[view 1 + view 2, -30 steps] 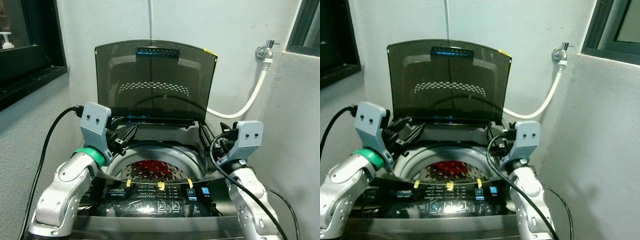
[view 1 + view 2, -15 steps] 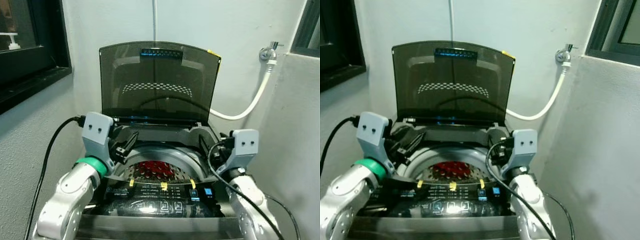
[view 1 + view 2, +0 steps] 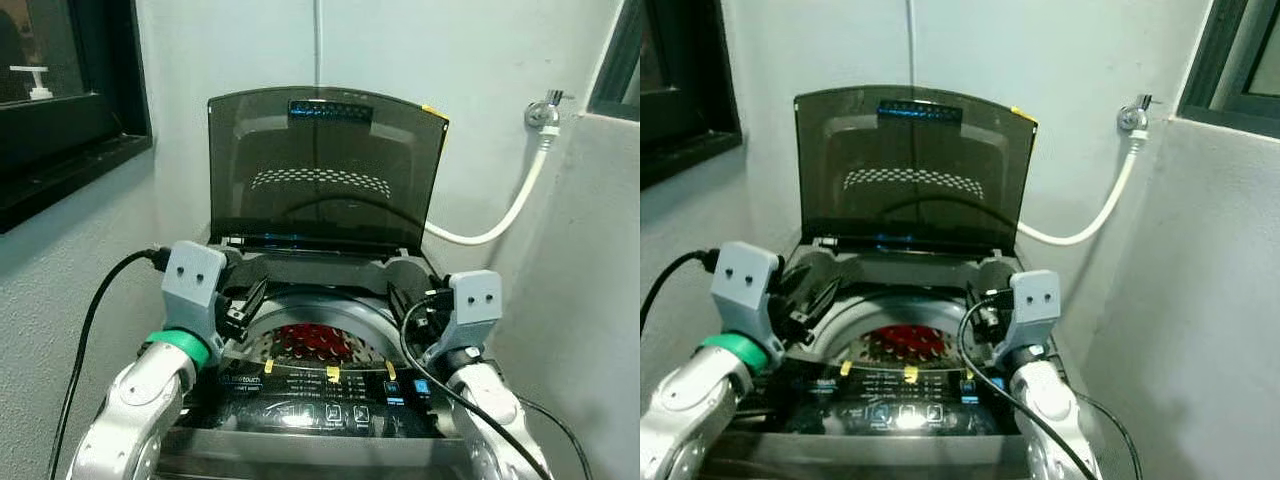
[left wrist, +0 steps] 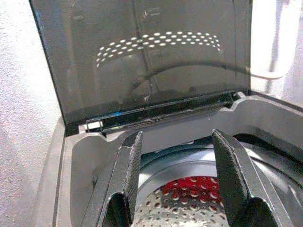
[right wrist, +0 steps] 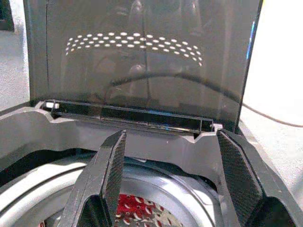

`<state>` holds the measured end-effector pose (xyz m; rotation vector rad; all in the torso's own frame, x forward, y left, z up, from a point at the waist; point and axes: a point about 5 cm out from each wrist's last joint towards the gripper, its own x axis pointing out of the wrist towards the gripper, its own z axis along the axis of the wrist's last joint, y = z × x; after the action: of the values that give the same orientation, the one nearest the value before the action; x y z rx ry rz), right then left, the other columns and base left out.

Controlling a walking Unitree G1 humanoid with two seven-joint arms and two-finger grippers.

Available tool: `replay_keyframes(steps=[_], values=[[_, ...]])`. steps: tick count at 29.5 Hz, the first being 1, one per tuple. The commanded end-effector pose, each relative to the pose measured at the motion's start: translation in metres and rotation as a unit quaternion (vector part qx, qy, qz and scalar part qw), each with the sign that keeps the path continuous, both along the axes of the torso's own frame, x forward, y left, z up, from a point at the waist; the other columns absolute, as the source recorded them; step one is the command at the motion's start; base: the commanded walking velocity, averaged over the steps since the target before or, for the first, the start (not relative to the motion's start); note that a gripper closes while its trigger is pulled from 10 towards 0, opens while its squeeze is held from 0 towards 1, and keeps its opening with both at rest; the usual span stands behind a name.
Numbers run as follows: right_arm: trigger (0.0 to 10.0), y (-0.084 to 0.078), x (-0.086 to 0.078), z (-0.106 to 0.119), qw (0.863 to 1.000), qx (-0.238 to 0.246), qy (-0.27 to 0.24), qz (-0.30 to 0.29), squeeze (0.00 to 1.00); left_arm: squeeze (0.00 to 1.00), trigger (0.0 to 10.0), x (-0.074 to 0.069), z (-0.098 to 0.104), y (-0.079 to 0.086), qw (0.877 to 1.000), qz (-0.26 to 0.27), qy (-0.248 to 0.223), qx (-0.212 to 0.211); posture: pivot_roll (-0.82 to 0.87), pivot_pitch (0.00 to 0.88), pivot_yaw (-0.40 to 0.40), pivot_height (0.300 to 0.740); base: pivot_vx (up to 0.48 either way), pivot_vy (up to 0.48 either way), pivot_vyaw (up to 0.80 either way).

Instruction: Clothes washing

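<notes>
- The left hand [image 4: 175, 179] hung over the left side of the washing machine's mouth, its two black fingers [image 4: 128, 175] spread apart with nothing between them.
- The right hand [image 5: 173, 182] hung over the right side of the mouth, likewise spread wide and holding nothing.
- Below and between both hands lay the perforated steel drum [image 3: 275, 343], and in its bottom sat red clothes [image 3: 312, 340], seen through the holes and the opening.
- Nearer the robot ran the dark control panel [image 3: 320, 400], with three yellow tape strips [image 3: 331, 373] along its upper edge.
- Behind the drum, the smoky see-through lid [image 3: 325, 170] stood raised nearly upright against the white wall [image 3: 420, 50].
- A white hose [image 3: 505, 215] curved from behind the lid up to a wall tap [image 3: 545, 108] on the right.
- A dark window frame [image 3: 70, 130] flanked the left side.
</notes>
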<state>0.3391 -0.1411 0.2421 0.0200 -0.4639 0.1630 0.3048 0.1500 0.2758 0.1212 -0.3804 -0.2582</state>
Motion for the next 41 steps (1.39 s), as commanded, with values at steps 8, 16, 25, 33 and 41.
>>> replay_keyframes(steps=[8, 16, 25, 33, 41], values=[[10.0, -0.003, 0.003, 0.005, 0.999, 0.026, -0.019, -0.017, 0.0, 0.0, 10.0, 0.007, 0.0, 0.011, 0.999, 0.039, -0.007, -0.011, 0.11, 0.003, -0.009, 0.74, 0.0, 0.0, 0.0], [10.0, -0.005, 0.003, 0.003, 0.999, 0.034, -0.016, -0.019, 0.0, 0.0, 10.0, 0.009, 0.0, 0.011, 0.999, 0.045, -0.009, -0.013, 0.11, 0.012, -0.009, 0.74, 0.0, 0.0, 0.0], [10.0, -0.004, 0.004, 0.005, 0.999, 0.037, -0.02, -0.019, 0.0, 0.0, 10.0, 0.011, 0.003, 0.007, 0.999, 0.04, -0.015, -0.012, 0.1, 0.017, -0.006, 0.74, 0.0, 0.0, 0.0], [10.0, -0.003, 0.004, 0.006, 0.999, 0.035, -0.022, -0.018, 0.0, 0.0, 10.0, 0.014, 0.009, 0.002, 0.999, 0.028, -0.024, -0.01, 0.1, 0.013, -0.002, 0.74, 0.0, 0.0, 0.0], [10.0, -0.003, 0.005, 0.006, 0.999, 0.034, -0.022, -0.017, 0.0, 0.0, 10.0, 0.013, 0.009, -0.001, 1.0, 0.018, -0.025, -0.006, 0.1, 0.01, -0.003, 0.74, 0.0, 0.0, 0.0]])
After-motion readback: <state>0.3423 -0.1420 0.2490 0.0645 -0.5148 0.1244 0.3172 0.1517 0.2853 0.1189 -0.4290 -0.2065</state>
